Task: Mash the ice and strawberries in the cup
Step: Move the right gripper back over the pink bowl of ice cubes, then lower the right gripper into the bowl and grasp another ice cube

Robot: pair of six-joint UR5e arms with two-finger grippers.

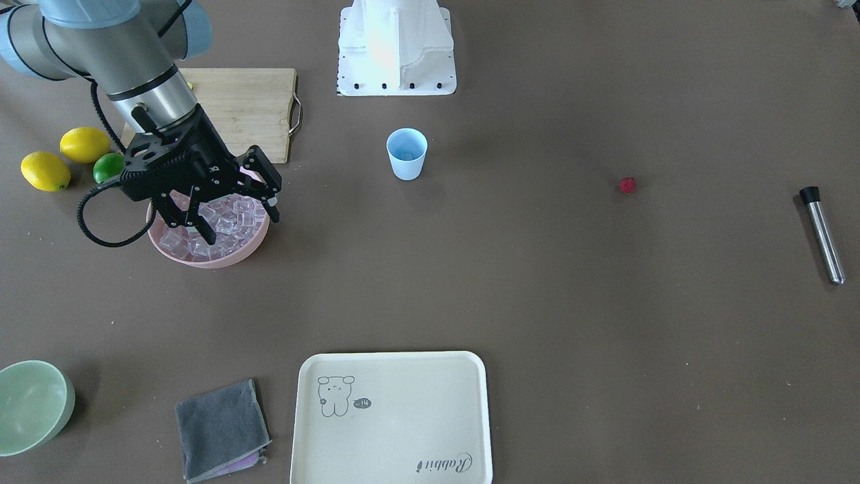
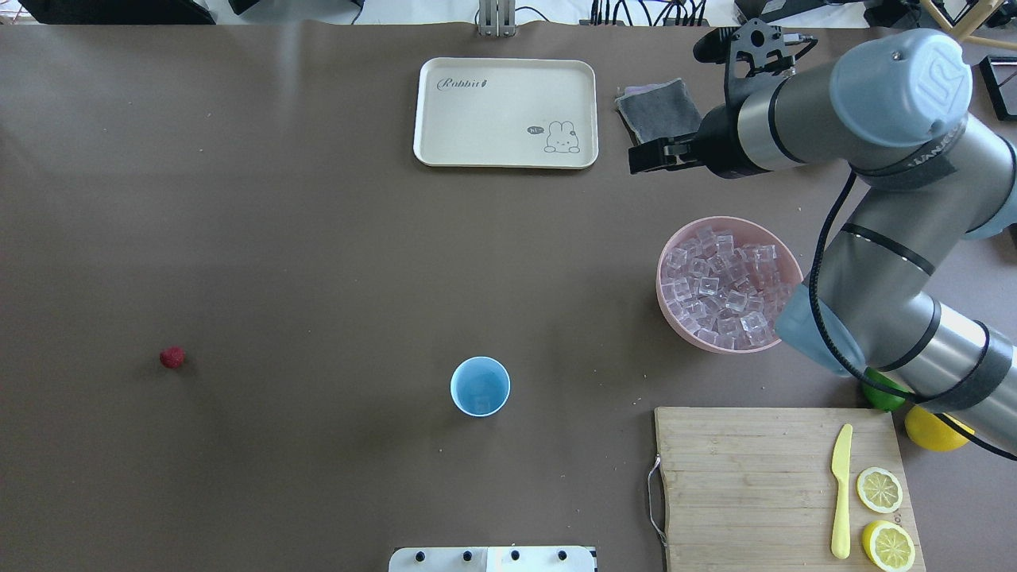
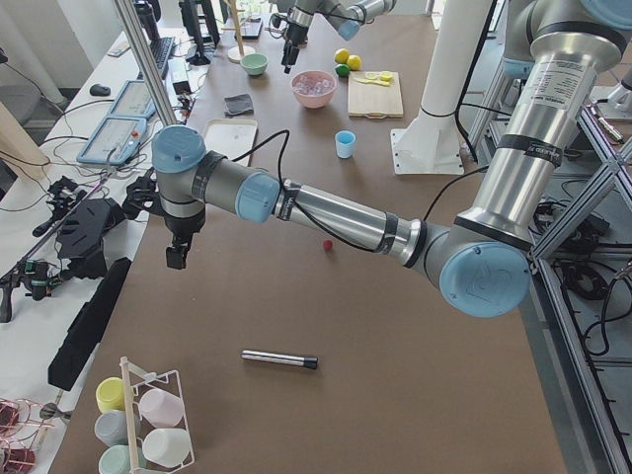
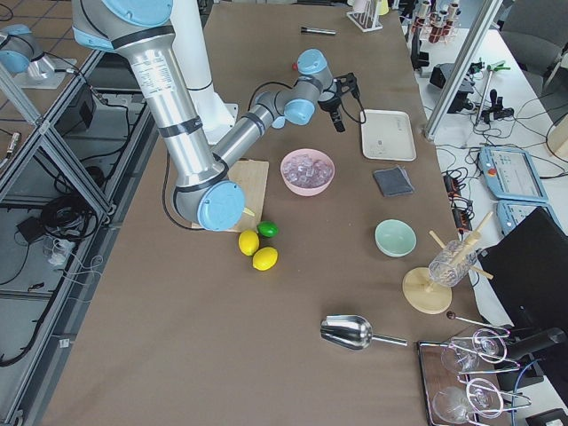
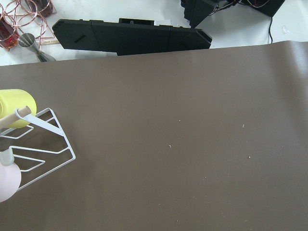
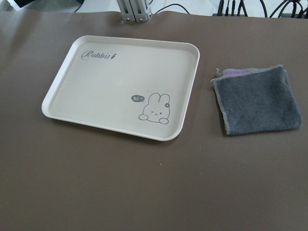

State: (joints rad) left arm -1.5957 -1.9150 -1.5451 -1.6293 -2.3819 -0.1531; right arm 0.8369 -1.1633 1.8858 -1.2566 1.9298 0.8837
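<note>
This is a robotics lab. Two grey-and-blue industrial arms (image 3: 336, 212) rise from a white base (image 1: 396, 47) bolted down behind the right pincer (image 1: 242, 225). The surface (image 1: 537, 302) below it is covered in brown paper. Beyond the pincer, a side bench holds control tablets (image 4: 510, 173) and loose cables (image 2: 628, 11). Metal framing (image 4: 53, 142) stands behind the robot.

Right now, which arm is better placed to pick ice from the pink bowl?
Right. The open right tool hangs close by the pink bowl of ice; the left tool is far along the table.
</note>
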